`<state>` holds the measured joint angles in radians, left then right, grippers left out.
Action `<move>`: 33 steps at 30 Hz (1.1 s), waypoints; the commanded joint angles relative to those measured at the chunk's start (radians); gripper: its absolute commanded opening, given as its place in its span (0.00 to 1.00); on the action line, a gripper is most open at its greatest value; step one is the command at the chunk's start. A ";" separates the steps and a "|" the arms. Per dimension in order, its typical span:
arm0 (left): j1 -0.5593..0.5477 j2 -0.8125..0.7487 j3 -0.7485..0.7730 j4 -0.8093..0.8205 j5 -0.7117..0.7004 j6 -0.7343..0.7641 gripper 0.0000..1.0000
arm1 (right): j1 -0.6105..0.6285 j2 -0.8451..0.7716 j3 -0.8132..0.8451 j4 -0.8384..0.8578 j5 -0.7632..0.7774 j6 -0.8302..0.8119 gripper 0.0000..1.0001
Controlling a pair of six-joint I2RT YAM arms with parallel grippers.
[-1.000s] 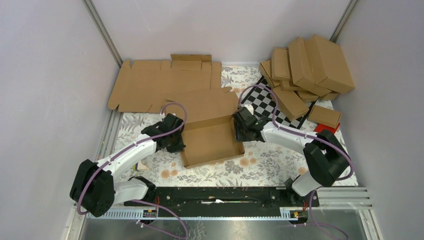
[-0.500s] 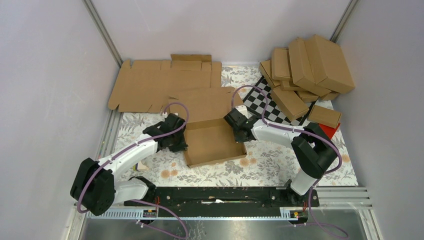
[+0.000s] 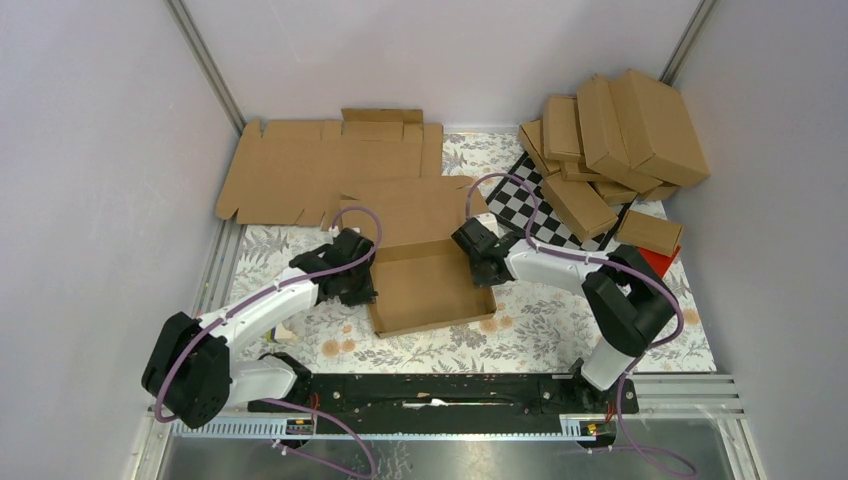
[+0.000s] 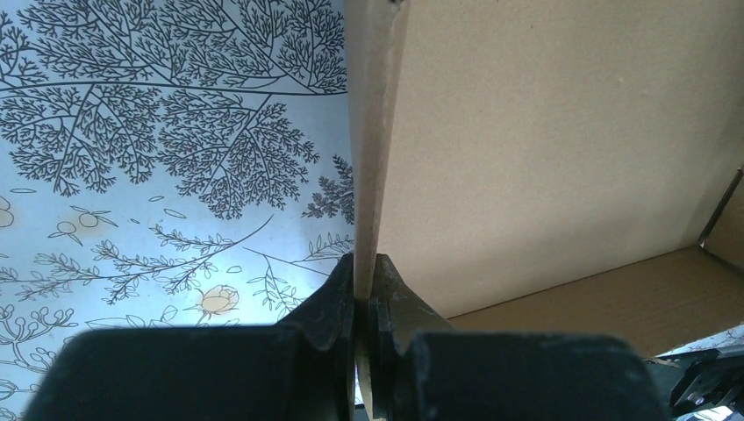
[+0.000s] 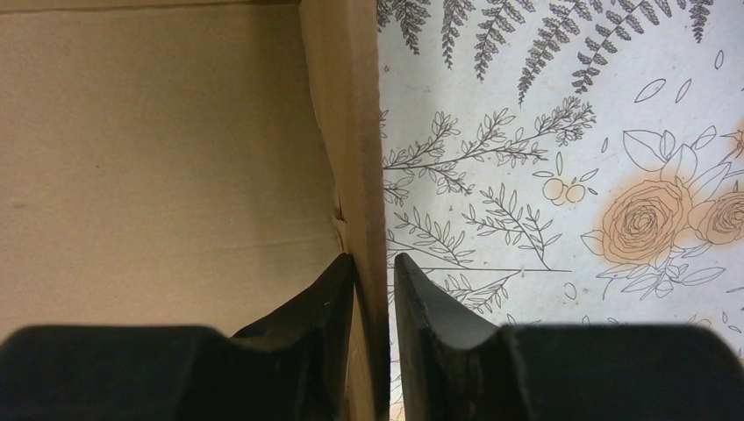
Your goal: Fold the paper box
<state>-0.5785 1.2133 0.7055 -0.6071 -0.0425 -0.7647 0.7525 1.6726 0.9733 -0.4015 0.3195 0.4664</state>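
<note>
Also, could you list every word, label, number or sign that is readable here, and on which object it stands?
None can be read. The brown cardboard paper box, the stacked folded brown cartons, the black-and-white checkered board and the floral tablecloth show no lettering.

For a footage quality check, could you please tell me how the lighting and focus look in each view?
Top external: even light, sharp, no glare on the paper box. Left wrist: bluish cast on the tablecloth, left fingers black and soft. Right wrist: warmer, print crisp, right fingers underexposed.
</note>
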 commanded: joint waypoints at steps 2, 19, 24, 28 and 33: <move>-0.014 0.005 0.004 0.004 0.000 0.028 0.00 | -0.017 0.057 0.021 -0.011 0.044 -0.030 0.31; -0.052 0.065 0.031 0.007 -0.024 0.055 0.00 | 0.001 0.053 0.025 -0.112 0.245 -0.031 0.06; -0.076 0.069 0.037 0.009 -0.038 0.059 0.10 | 0.000 -0.075 -0.039 -0.051 0.025 -0.066 0.36; -0.076 0.048 0.043 0.009 -0.053 0.067 0.43 | -0.001 -0.134 -0.067 -0.042 -0.036 -0.069 0.42; -0.074 -0.013 0.079 0.003 -0.060 0.067 0.90 | -0.025 -0.210 -0.065 -0.043 -0.083 -0.085 0.60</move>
<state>-0.6529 1.2701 0.7113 -0.6067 -0.0708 -0.7109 0.7540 1.5398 0.9039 -0.4370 0.2913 0.4072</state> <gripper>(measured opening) 0.772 0.529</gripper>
